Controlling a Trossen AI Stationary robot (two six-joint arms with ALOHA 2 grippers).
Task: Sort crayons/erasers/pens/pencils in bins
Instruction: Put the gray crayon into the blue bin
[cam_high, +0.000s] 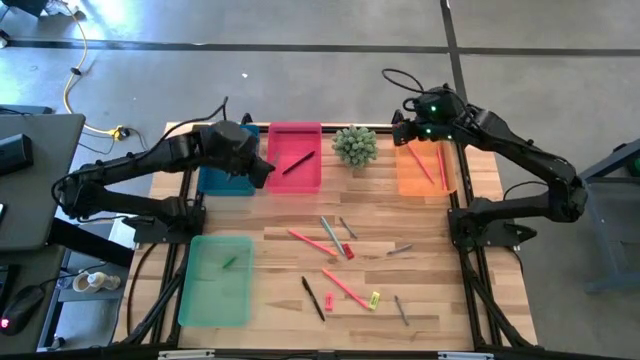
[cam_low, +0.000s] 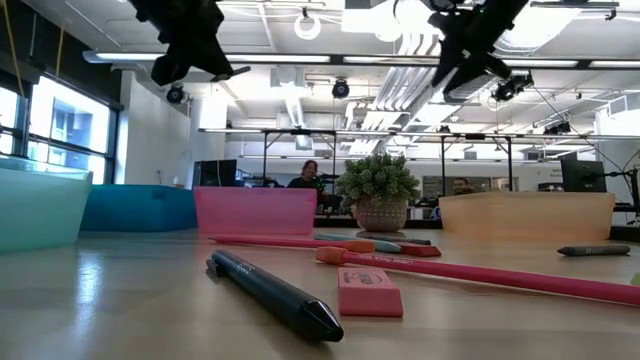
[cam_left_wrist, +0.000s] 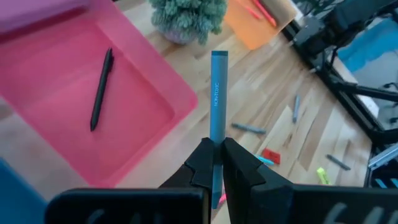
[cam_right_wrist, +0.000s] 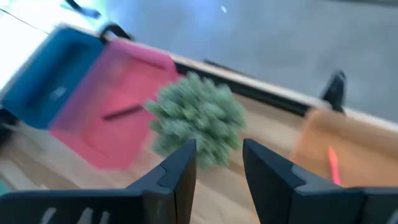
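Observation:
My left gripper (cam_high: 258, 168) hovers between the teal-blue bin (cam_high: 222, 180) and the pink bin (cam_high: 300, 178), shut on a blue stick (cam_left_wrist: 219, 93). The pink bin (cam_left_wrist: 74, 118) holds a black pen (cam_left_wrist: 101, 88). My right gripper (cam_right_wrist: 217, 165) is open and empty, high over the far left corner of the orange bin (cam_high: 425, 170), near the plant (cam_high: 354, 147). The orange bin holds pink-red sticks (cam_high: 430, 165). The pale-green bin (cam_high: 217, 290) holds a small green piece (cam_high: 232, 262). Red erasers (cam_high: 349, 250) (cam_high: 328, 299) and a yellow eraser (cam_high: 374, 298) lie on the table. My left gripper pinches the blue stick's near end (cam_left_wrist: 216, 149) between its two fingers. The stick runs along the fingers and juts out ahead of the fingertips. It is lifted clear of the table and bins, as the low view (cam_low: 235, 72) also shows.
On the table's middle lie pink-red sticks (cam_high: 312, 241) (cam_high: 345, 287), a grey-blue stick (cam_high: 330, 235), a black pen (cam_high: 313, 298) and grey pencils (cam_high: 400, 250) (cam_high: 401, 310). The spiky plant in its pot stands between the pink and orange bins. People sit in the room beyond (cam_low: 308, 175).

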